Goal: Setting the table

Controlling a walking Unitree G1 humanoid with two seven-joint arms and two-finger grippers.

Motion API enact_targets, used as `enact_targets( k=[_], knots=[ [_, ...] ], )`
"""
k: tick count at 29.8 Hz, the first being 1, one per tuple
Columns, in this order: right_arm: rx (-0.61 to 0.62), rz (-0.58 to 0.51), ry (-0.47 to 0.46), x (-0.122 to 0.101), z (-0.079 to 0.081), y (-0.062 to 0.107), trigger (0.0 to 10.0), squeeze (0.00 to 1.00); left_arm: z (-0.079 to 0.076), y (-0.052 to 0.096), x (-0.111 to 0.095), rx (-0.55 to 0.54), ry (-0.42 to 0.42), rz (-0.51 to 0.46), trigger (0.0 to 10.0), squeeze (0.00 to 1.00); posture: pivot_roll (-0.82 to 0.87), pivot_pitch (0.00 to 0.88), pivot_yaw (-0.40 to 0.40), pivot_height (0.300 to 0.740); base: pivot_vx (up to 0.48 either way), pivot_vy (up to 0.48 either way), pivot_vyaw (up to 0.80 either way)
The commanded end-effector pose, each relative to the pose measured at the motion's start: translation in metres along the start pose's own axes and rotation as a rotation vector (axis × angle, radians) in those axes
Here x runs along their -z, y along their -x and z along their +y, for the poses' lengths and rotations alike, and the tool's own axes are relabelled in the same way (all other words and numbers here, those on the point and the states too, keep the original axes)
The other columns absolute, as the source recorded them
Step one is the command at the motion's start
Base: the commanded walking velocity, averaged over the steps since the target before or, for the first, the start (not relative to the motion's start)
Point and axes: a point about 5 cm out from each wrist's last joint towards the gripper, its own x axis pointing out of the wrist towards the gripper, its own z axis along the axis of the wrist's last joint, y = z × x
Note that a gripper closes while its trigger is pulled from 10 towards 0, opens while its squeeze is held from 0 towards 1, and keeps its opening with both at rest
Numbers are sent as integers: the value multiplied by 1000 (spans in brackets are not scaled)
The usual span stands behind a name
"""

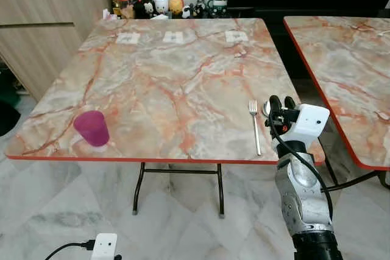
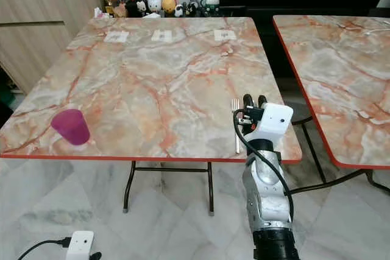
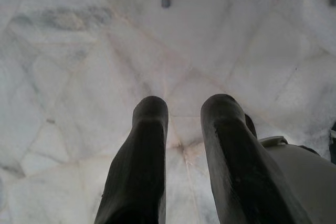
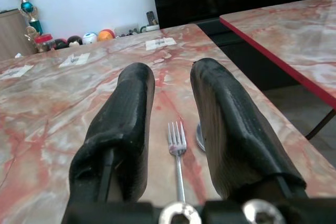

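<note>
The right gripper (image 1: 280, 103) is hovering over the near right edge of the marble table (image 1: 177, 83), its fingers apart and holding nothing. Just beyond, a fork (image 4: 177, 153) is lying flat, with a spoon (image 4: 199, 136) partly hidden beside it. Lowering carelessly risks knocking either off the edge. Far left, a purple cup (image 1: 91, 128) is standing upright. The left gripper (image 3: 184, 150) is hanging open above the floor.

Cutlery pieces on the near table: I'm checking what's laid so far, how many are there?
2. A fork lies near the table's front right edge, tines pointing away from the robot. Beside it, a round metal piece, likely a spoon, lies mostly hidden behind the right hand.
</note>
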Motion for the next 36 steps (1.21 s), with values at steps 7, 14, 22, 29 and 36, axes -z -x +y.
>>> enact_targets(
  k=[7, 14, 22, 29, 36],
  knots=[
    [17, 19, 18, 2, -6, 2, 10000, 0, 0, 1, 4, -6, -3, 13, 10000, 0, -68, 62, 18, 740, 323, 0, 0],
    [36, 21, 21, 2, -11, 1, 10000, 0, 0, 2, 6, -11, -8, 21, 10000, 0, -68, 64, 16, 740, 0, 0, 0],
    [172, 164, 51, 18, -34, -1, 10000, 961, -1, 1, 6, -7, -8, 22, 10000, 0, -68, 66, 18, 740, 0, 0, 0],
    [219, 326, 48, 37, -49, -3, 10000, 910, -1, 2, 6, -3, -7, 24, 10000, 0, -65, 67, 20, 740, 0, 0, 0],
    [223, 435, 55, 46, -62, -11, 10000, 0, 0, 2, 7, -5, -7, 26, 10000, 0, -56, 70, 27, 740, 0, 0, 0]
  ],
)
